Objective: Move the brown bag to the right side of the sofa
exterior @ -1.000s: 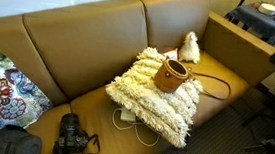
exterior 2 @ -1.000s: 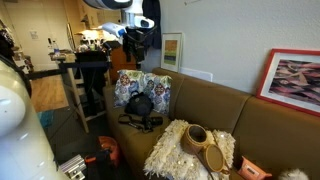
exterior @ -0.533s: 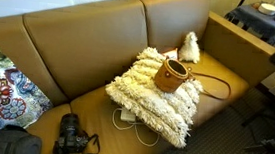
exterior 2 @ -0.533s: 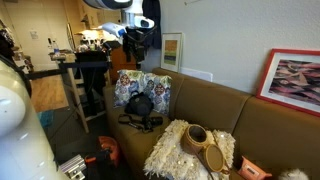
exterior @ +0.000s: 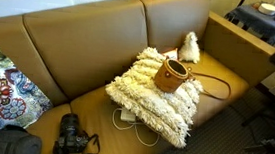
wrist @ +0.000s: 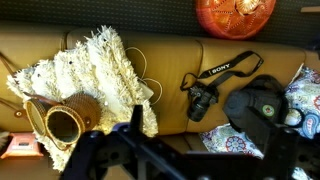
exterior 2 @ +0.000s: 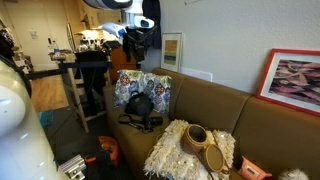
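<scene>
The brown bag [exterior: 174,76] is a small tan bucket purse lying on a cream shaggy pillow [exterior: 155,101] on the sofa [exterior: 89,53]; its thin strap loops off to one side. It shows in both exterior views, also [exterior 2: 195,138], and in the wrist view [wrist: 68,121] with its mouth facing the camera. My gripper [exterior 2: 138,42] hangs high above the sofa's end with the floral pillow, far from the bag. In the wrist view the gripper [wrist: 200,160] is a dark shape along the bottom edge, its jaws spread apart and empty.
A black camera [exterior: 71,136] with its strap lies on the seat beside a floral pillow [exterior: 1,87]. A small cream fluffy toy [exterior: 189,46] stands behind the shaggy pillow. A white cable [exterior: 134,122] lies on the seat. A dark bag [wrist: 265,105] sits near the floral pillow.
</scene>
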{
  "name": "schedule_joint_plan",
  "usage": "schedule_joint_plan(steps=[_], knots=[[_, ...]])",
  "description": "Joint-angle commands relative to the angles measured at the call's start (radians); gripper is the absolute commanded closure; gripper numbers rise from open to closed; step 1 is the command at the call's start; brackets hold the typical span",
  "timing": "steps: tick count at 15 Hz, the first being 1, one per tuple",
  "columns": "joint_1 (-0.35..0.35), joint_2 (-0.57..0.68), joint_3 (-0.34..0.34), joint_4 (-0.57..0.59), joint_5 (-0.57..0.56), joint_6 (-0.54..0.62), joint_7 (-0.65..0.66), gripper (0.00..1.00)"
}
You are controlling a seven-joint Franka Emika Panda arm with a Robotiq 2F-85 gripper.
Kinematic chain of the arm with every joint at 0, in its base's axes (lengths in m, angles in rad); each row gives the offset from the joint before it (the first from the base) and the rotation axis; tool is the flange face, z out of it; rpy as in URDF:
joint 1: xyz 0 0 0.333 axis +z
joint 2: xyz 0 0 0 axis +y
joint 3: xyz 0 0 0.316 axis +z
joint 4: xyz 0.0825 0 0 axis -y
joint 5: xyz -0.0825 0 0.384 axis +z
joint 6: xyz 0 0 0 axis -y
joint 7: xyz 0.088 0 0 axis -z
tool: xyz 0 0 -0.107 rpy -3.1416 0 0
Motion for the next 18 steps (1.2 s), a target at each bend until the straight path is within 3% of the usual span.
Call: schedule_joint_plan(steps=[1,9,18], knots=[[-0.007,0.000,0.006,0.002,0.003,-0.003,-0.002,0.00],[-0.029,0.032,-0.014,-0.022,-0.012,0.067,-0.031,0.00],[-0.128,0.216,-0.108,-0.103,-0.148,0.392,-0.146,0.00]])
